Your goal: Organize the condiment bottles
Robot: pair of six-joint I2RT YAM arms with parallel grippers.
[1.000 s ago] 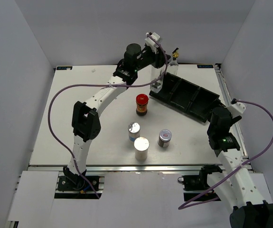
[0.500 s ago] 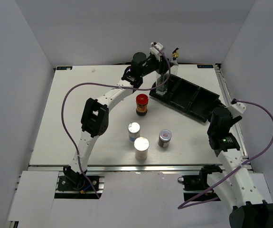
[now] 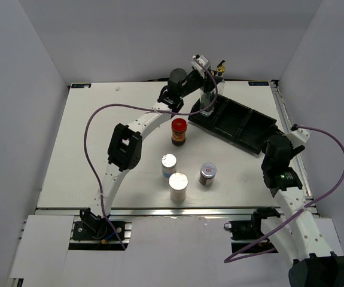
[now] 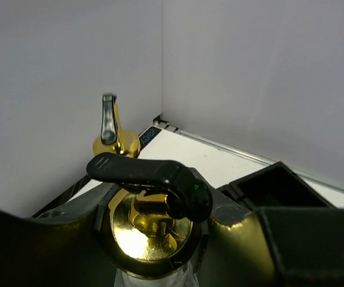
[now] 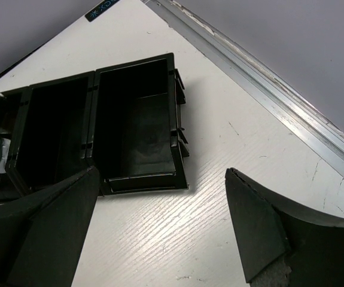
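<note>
My left gripper is shut on the gold-spouted top of a clear glass cruet and holds it upright at the left-end compartment of the black tray. I cannot tell whether its base rests on the floor. In the left wrist view the gold cap with its black lever sits between my fingers. The second cruet stands just behind the tray and also shows in the left wrist view. The red-lidded jar, two white-topped shakers and the silver-lidded jar stand mid-table. My right gripper is open and empty.
The tray's middle and right compartments hold nothing. My right gripper hovers over bare table just off the tray's right end. The table's metal edge rail runs close on the right. White walls enclose the table.
My left gripper has carried the cruet to the right and down, from left of the tray to its left-end compartment. The right arm has not moved.
</note>
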